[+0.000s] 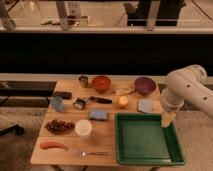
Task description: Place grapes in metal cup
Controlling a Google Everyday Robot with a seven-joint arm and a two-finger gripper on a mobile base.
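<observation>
The grapes (59,126), a dark red-purple bunch, lie on the wooden table (107,150) at its left side, just left of the white cup (83,128). The metal cup (83,81), small and silver-grey, stands at the table's back left, beside the red-orange bowl (101,83). My gripper (167,120) hangs from the white arm at the right, over the back right corner of the green tray (147,157), far from both the grapes and the metal cup.
Also on the table are an orange-red sausage (53,145), a fork (92,153), a blue sponge (98,115), a dark scoop with black handle (90,101), a blue-grey cup (57,103), an orange fruit (121,102), a banana (123,91), a purple bowl (144,85) and a grey-blue cloth (145,105).
</observation>
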